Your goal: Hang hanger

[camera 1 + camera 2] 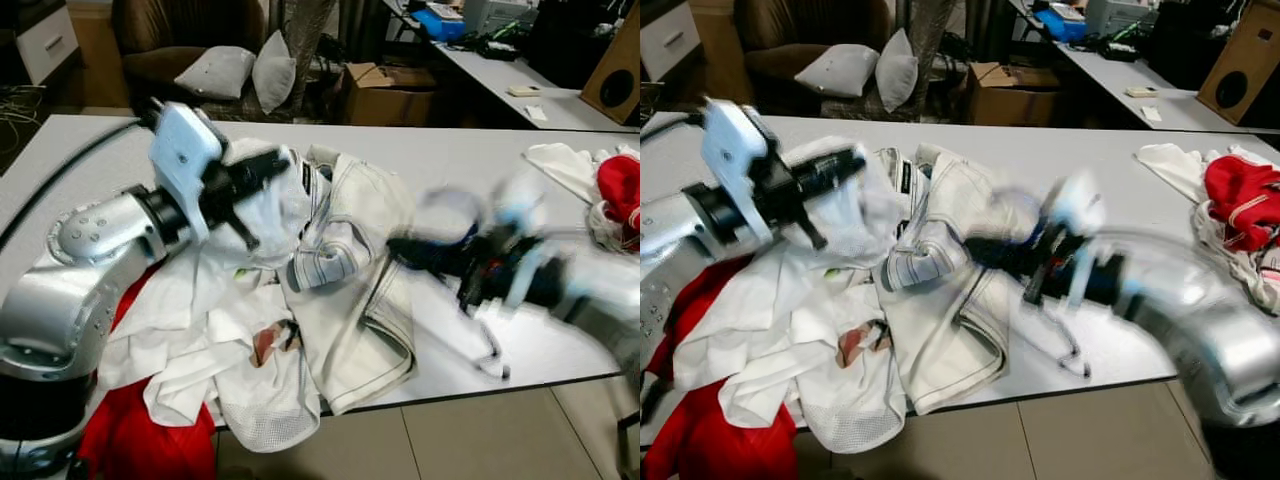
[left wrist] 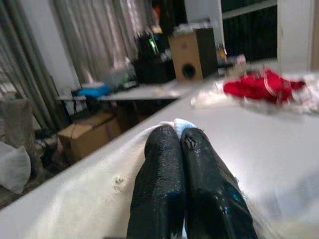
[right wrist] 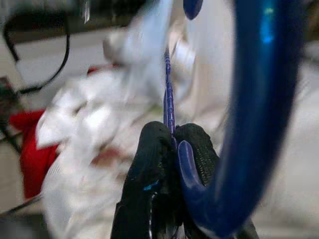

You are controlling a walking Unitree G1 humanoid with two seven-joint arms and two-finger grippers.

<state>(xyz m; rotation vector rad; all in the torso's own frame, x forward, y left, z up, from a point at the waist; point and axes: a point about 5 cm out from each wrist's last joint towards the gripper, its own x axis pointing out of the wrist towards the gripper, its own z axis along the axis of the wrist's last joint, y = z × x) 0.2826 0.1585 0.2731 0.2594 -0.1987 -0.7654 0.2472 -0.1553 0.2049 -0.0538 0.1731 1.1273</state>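
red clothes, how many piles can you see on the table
2: one red garment hanging off the table's near left edge under the white clothes, another in the far right pile. More may be buried.

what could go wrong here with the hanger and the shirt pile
1. The right hand pinches the blue hanger by a thin part, and the arm is blurred; the hanger may twist or slip.
2. The left hand is shut on white cloth from a tangled pile overhanging the table edge; lifting may drag other garments off.
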